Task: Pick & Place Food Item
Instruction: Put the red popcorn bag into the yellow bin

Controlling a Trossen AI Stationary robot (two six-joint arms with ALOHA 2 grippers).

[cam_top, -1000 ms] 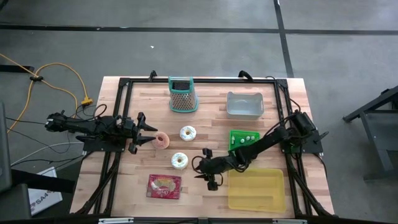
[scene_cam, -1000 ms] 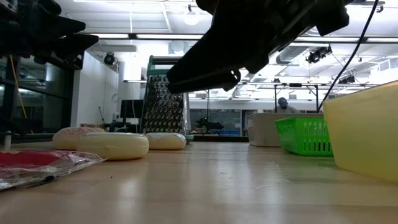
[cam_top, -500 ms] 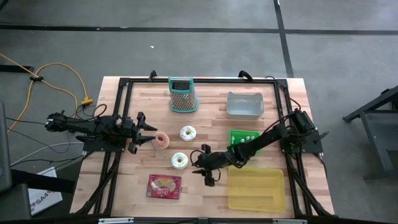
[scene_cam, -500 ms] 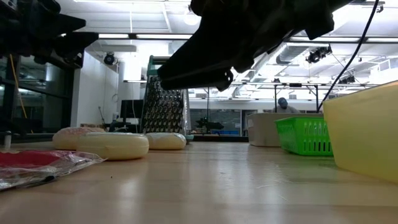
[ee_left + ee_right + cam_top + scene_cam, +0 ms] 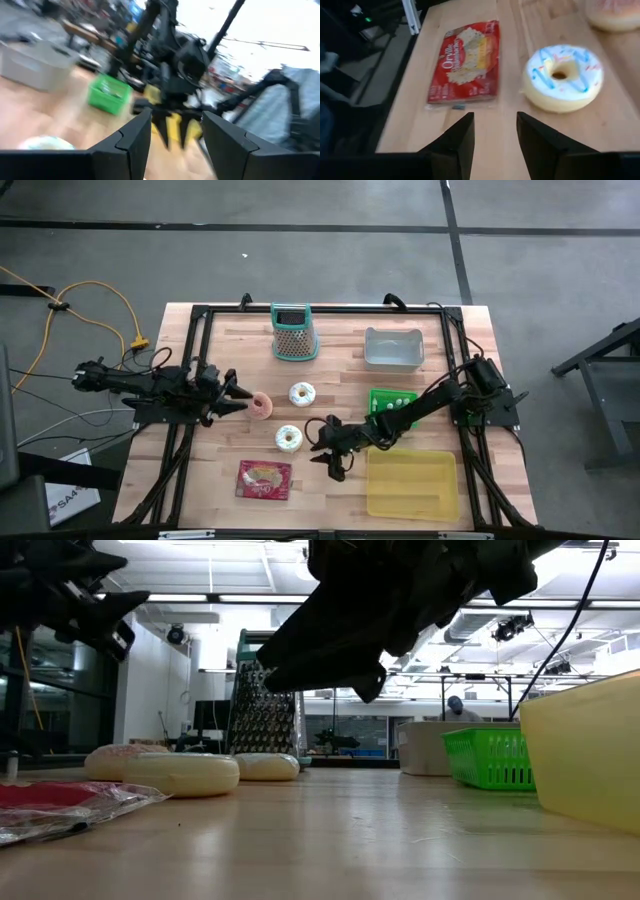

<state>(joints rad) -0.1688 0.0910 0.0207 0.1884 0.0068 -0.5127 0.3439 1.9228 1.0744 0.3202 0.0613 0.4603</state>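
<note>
Blue-striped donut (image 5: 563, 77), right gripper (image 5: 327, 449) beside it

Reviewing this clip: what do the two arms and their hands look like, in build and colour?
Both arms are black, jointed links mounted on black frame rails along the table's sides, with dark cables bundled at their bases. The left hand and right hand each end in two black pointed fingers, flat-sided and angular in the wrist views. No readable markings show on either.
</note>
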